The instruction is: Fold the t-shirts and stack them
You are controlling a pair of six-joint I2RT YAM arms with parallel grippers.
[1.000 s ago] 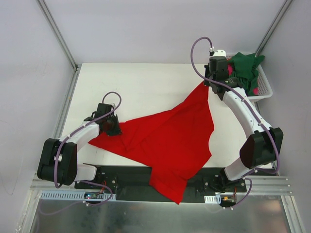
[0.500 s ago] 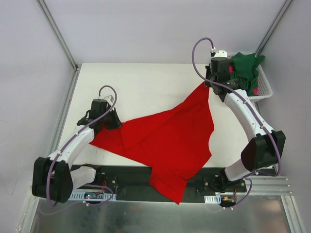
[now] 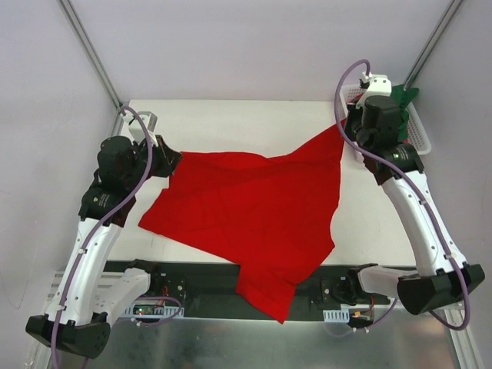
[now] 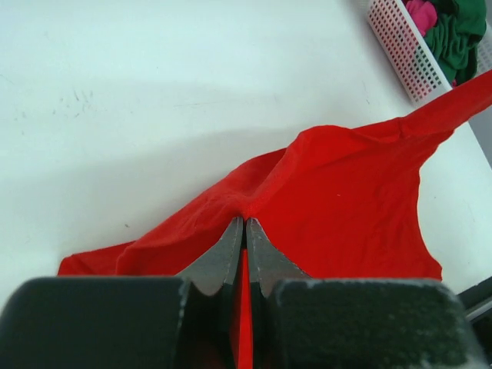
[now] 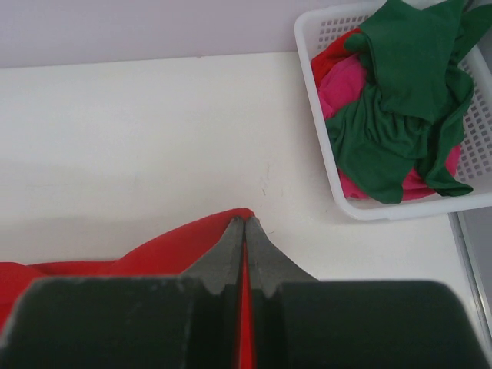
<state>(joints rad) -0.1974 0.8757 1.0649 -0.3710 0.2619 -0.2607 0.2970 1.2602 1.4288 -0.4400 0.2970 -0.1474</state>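
White tabletop (image 3: pixel 231 123) as work surface. Red t-shirt (image 3: pixel 254 207) spread across middle, near part spilling over front edge. I have left gripper (image 4: pixel 244 224) pinched tight on its left corner, right gripper (image 5: pixel 244 223) pinched tight on far right corner, top edge raised between them. Judge fabric light, limp, a bit stretchy: sags wherever unsupported, may slip from thin pinch. Best holds at hems or shoulder seams. Green t-shirt (image 5: pixel 400 100) and pink t-shirt (image 5: pixel 346 81) heaped in basket (image 5: pixel 384 211), far right corner
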